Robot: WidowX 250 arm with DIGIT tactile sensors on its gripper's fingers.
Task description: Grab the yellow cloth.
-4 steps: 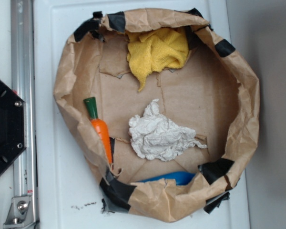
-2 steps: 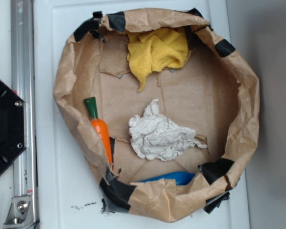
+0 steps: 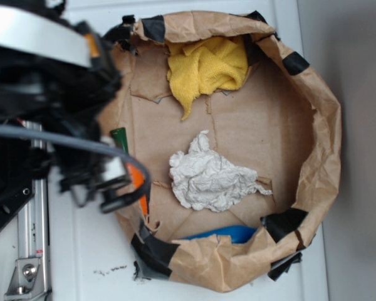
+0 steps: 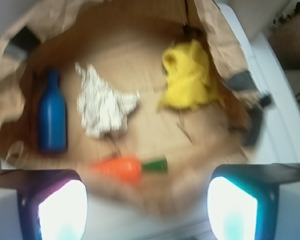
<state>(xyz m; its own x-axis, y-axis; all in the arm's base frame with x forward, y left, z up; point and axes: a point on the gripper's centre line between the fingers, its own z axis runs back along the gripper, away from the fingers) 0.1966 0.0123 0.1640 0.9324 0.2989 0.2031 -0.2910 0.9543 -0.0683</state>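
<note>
Wrist view: gripper [image 4: 147, 200] spread wide, holding nothing, above the carrot [image 4: 121, 168].
The yellow cloth [image 3: 207, 66] lies bunched at twelve o'clock in the paper-lined bin [image 3: 313, 113], well apart. Soft, light, likely snag-free; best pinched on its raised central fold.

The arm [image 3: 44, 81] reached in from the 10 o'clock corner of the exterior view, blurred. Its claw [image 4: 147, 202] stood with both pads [image 4: 62, 210] spread wide apart, gripping nothing.
</note>
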